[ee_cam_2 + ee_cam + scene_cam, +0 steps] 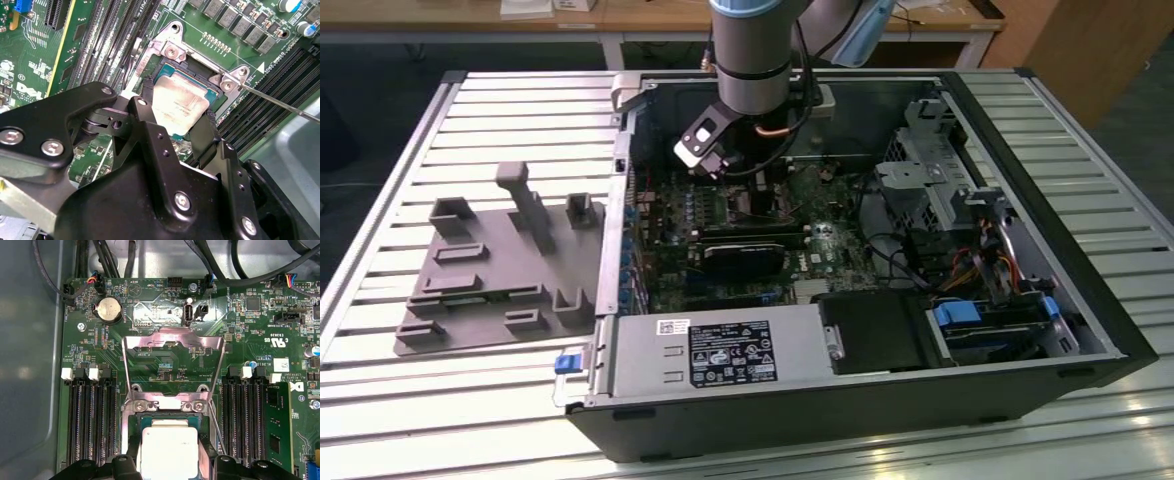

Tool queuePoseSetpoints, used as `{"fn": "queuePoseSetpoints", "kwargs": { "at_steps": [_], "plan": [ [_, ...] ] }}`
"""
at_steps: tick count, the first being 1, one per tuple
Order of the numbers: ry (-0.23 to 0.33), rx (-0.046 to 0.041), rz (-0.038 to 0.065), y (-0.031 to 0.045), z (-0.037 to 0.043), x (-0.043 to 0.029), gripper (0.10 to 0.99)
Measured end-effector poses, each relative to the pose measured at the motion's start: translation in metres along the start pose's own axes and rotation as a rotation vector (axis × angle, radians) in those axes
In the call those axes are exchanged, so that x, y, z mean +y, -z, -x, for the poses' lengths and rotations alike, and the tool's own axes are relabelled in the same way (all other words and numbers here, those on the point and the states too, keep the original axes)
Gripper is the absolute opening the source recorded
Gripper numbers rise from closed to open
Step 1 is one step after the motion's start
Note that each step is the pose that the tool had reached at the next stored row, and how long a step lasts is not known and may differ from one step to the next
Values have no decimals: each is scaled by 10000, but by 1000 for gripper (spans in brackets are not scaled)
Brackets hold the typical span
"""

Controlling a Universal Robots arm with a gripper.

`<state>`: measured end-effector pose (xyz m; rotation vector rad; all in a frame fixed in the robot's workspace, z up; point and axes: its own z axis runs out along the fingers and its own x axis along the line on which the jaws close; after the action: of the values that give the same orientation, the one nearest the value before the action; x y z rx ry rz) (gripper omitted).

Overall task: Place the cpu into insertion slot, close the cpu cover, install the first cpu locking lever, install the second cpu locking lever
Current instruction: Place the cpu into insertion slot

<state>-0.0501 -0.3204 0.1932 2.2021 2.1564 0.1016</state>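
My gripper is shut on the cpu, a flat silver-grey square chip pinched by its edges between the two black fingers. The chip hangs just over the insertion slot, whose dark centre and silver rim show around it. In the first wrist view the cpu sits between the fingers, over the slot. The cpu cover, a silver frame, stands swung open behind the slot. A thin locking lever sticks out beside the socket. In the exterior view the gripper is down inside the computer case.
Long black memory slots flank the socket on both sides. A coin cell and cables lie beyond the open cover. In the exterior view a grey fixture plate lies on the slatted table at the exterior view's left, and a drive cage stands at its right.
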Motion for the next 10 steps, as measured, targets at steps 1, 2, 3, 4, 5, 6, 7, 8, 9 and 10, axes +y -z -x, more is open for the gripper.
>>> {"fn": "queuePoseSetpoints", "kwargs": {
  "at_steps": [1,2,3,4,5,6,7,8,9,10],
  "plan": [
    [0,0,0,0,0,0,533],
    [0,1,0,0,0,0,533],
    [0,1,1,-1,0,0,533],
    [0,0,0,0,0,0,533],
    [0,1,0,-1,0,0,533],
    [0,1,0,-1,0,0,533],
    [0,1,0,-1,0,0,533],
    [0,-1,0,-1,0,0,533],
    [0,-1,0,-1,0,0,545],
    [0,-1,0,-1,0,0,545]
  ]
}}
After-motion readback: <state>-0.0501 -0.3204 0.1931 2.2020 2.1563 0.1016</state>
